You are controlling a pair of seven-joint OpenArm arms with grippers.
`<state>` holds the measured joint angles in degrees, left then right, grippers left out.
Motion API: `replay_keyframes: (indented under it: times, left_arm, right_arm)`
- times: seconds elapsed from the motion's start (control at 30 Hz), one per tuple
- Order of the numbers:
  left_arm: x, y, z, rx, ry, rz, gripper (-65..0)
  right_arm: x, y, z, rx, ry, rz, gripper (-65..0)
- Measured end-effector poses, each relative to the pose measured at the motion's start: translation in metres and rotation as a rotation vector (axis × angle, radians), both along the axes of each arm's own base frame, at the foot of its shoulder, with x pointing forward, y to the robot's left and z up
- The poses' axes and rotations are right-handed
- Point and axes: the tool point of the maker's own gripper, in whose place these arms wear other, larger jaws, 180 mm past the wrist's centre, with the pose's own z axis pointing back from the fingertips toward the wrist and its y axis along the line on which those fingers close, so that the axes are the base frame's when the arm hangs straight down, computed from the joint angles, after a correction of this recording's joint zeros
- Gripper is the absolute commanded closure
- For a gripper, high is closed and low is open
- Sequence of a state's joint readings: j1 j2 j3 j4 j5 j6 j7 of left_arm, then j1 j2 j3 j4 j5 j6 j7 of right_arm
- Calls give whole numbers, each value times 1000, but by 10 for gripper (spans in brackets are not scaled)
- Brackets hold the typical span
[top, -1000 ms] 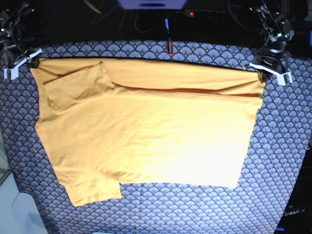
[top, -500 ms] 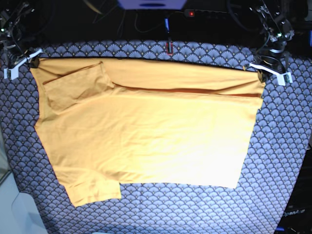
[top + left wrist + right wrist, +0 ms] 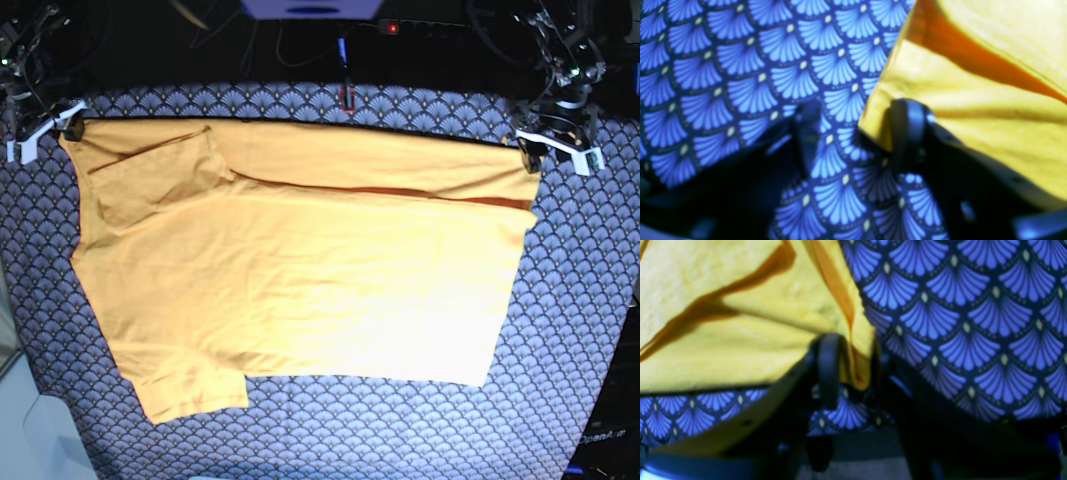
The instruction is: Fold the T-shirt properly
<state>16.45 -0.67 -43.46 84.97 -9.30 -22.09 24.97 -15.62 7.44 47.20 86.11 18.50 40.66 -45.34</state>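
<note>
The yellow-orange T-shirt [image 3: 300, 270] lies flat on the scallop-patterned tablecloth [image 3: 400, 430], its far edge folded over into a strip and one sleeve tucked in at the far left. My left gripper [image 3: 530, 152] sits at the shirt's far right corner. In the left wrist view its jaws [image 3: 857, 133] stand open, and the shirt corner [image 3: 873, 123] rests against one finger. My right gripper [image 3: 68, 122] is at the far left corner. In the right wrist view it [image 3: 853, 370] is open, with the shirt's hem [image 3: 857, 350] loose between the fingers.
A power strip with a red light [image 3: 392, 27] and cables lie in the dark behind the table's far edge. A small red item [image 3: 347, 97] sits at the far middle of the cloth. A pale object [image 3: 40, 430] stands off the table's near left corner.
Both grippers have opened from a closed grip on the shirt's far corners. The far right corner has settled flatter, and its fold shadow is thinner.
</note>
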Motion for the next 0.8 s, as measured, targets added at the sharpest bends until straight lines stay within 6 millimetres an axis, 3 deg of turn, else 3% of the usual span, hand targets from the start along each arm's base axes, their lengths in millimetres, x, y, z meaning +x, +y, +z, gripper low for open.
replay_keyframes:
  times: [0.17, 0.6, 0.8]
  left_arm:
    - [0, 0, 0, 0, -1, 0, -426]
    - [0, 0, 1, 2, -1, 0, -428]
    - [2, 4, 22, 50, -18, -4, -429]
  right_arm:
    - [0, 0, 0, 0, -1, 0, -270]
    - [0, 0, 0, 0, -1, 0, -274]
    - [-2, -1, 0, -4, -3, -1, -276]
